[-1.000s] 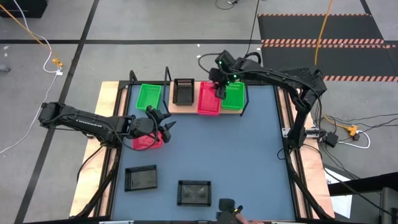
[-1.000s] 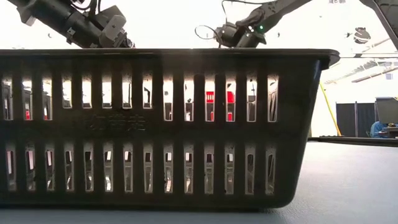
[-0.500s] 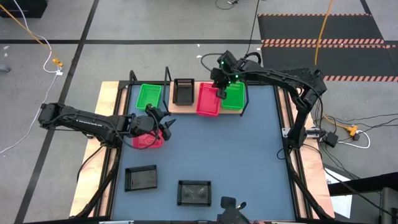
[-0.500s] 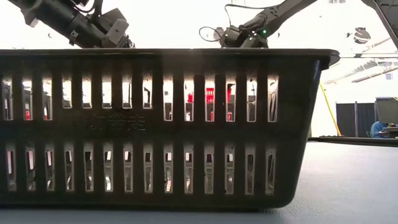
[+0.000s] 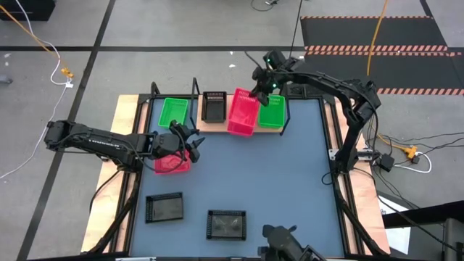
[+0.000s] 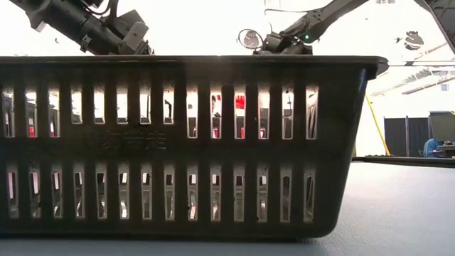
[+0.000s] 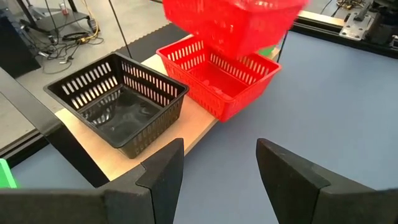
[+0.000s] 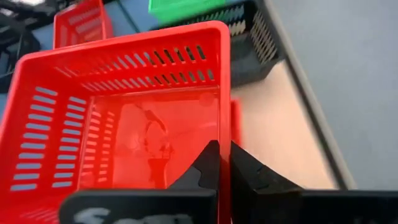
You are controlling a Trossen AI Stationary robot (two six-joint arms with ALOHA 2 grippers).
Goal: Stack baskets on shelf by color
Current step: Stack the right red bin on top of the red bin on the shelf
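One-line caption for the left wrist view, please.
Past the open left hand: a black basket and red basket on the shelf, a second red basket lifted above.

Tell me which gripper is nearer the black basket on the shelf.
Left. The left gripper hovers open just in front of the black basket; the right gripper, shut on a lifted red basket, is farther along the shelf.

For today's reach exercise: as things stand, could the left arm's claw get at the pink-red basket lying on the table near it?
Probably yes. The left claw hangs open beside that pink-red basket, with nothing between them. The right claw is far off at the shelf, shut on another red basket.
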